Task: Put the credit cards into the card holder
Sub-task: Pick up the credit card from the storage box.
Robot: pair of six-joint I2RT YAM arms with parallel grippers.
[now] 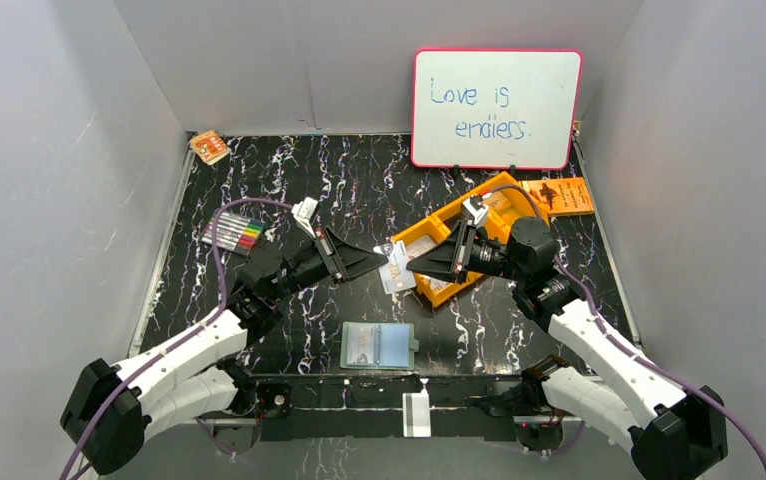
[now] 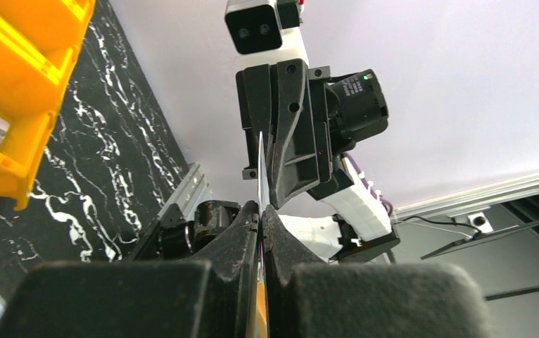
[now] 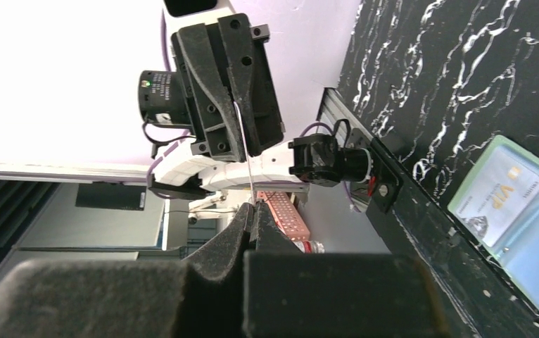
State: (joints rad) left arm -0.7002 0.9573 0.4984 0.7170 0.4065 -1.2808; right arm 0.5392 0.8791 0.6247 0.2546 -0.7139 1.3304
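From above, the left tool [image 1: 383,262] and the right tool [image 1: 414,268] meet nose to nose over the middle of the black marbled worktop [image 1: 289,180]. Both are pinched shut on one pale credit card [image 1: 396,272], which hangs between them clear of the surface, just beside the near-left corner of the orange tray [image 1: 435,228]. The card holder [image 1: 379,346] lies open and flat near the front edge, apart from the held card, with a card showing in its left half. A pale plate lies on the front rail between the arm bases. Coloured markers [image 1: 234,235] lie to the left, a small orange packet [image 1: 209,147] sits in the far left corner, an orange booklet [image 1: 559,195] lies at the far right, and a whiteboard [image 1: 496,108] leans on the back wall. In the left wrist view, the left tool's fingers [image 2: 242,232] are closed narrow on the card, seen edge-on as a thin line, and the right tool clamps its far end. In the right wrist view, the right tool's jaws are likewise closed on the edge-on card while the left tool grips the opposite end. The open card holder lies at the lower right with a VIP-printed card in its pocket.
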